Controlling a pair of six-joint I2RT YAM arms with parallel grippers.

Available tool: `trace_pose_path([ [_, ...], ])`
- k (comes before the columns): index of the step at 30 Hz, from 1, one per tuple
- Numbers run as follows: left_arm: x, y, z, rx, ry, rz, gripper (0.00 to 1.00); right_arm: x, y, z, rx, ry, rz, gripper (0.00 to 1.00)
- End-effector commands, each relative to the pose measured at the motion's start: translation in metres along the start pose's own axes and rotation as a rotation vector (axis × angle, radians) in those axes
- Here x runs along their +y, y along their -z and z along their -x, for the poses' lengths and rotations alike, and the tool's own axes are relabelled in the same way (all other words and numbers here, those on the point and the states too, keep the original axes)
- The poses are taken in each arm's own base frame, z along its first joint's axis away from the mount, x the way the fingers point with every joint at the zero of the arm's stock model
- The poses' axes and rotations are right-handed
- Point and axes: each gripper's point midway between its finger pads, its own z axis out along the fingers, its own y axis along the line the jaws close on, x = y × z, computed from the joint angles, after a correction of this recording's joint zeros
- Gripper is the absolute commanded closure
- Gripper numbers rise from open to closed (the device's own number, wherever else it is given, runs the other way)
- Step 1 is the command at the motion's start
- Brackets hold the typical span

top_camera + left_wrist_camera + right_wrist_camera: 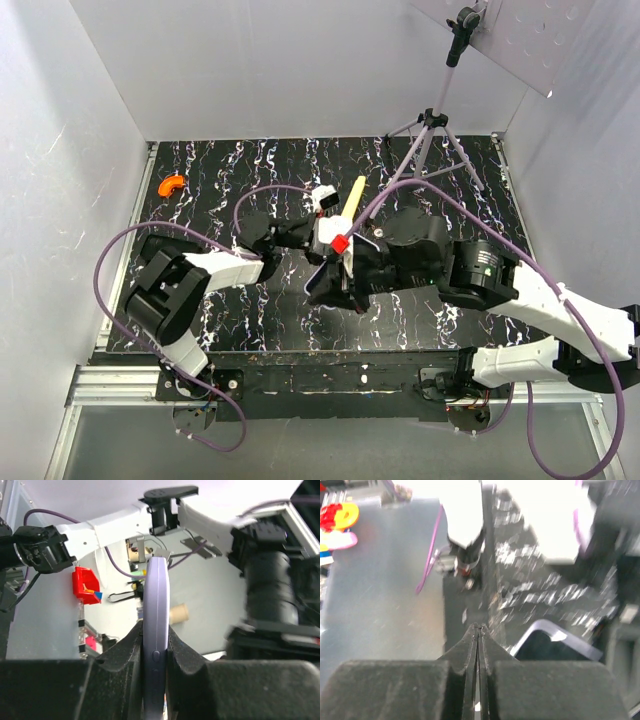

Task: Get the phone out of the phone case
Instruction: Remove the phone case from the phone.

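In the left wrist view my left gripper (156, 645) is shut on the phone (156, 605). The phone is seen edge-on, with a pale lavender rim and side buttons, standing up between the pads. In the right wrist view my right gripper (479, 630) is shut on nothing. The phone's lavender corner and black screen (555, 642) lie just to its right. In the top view both grippers meet mid-table, left (318, 240) and right (345, 262). The phone (328, 285) hangs below them, above the table.
A cream-yellow stick (355, 195) lies just behind the grippers. A grey tripod (432, 140) stands at the back right. A small orange piece (172, 184) lies at the back left. White walls enclose the black marbled table (230, 310).
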Motion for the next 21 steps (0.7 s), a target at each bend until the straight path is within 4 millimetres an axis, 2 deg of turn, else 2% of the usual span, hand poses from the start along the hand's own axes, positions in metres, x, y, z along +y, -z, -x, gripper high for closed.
trace_pose_path([
  [1, -0.028, -0.01, 0.005, -0.061, -0.026, -0.112, 1.0, 0.006, 0.028, 0.114, -0.412, 0.256, -0.044, 0.99],
  [4, -0.042, -0.009, 0.009, -0.104, -0.052, -0.155, 1.0, -0.015, 0.035, 0.117, -0.443, 0.2, -0.173, 0.99],
  [6, -0.049, -0.009, 0.013, -0.134, -0.099, -0.159, 1.0, -0.035, 0.047, 0.111, -0.469, 0.114, -0.298, 0.99],
  [8, -0.053, -0.007, 0.022, -0.191, -0.148, -0.13, 1.0, -0.056, 0.057, 0.086, -0.459, -0.025, -0.409, 0.99],
  [11, -0.058, 0.006, 0.041, -0.35, -0.229, -0.059, 1.0, -0.066, 0.071, 0.047, -0.434, -0.217, -0.454, 0.98],
  [13, -0.057, 0.014, 0.05, -0.446, -0.291, 0.028, 1.0, -0.067, 0.074, 0.021, -0.399, -0.344, -0.406, 0.84],
  [14, -0.063, 0.017, 0.051, -0.481, -0.332, 0.06, 1.0, -0.065, 0.076, 0.012, -0.385, -0.39, -0.369, 0.79],
  [17, -0.076, 0.026, 0.053, -0.581, -0.409, 0.141, 1.0, -0.046, 0.071, -0.003, -0.382, -0.459, -0.208, 0.53],
  [19, -0.086, 0.03, 0.052, -0.624, -0.42, 0.14, 1.0, -0.031, 0.064, -0.002, -0.407, -0.471, -0.074, 0.38],
  [21, -0.091, 0.033, 0.052, -0.648, -0.406, 0.135, 1.0, -0.018, 0.059, 0.009, -0.44, -0.435, 0.051, 0.34],
])
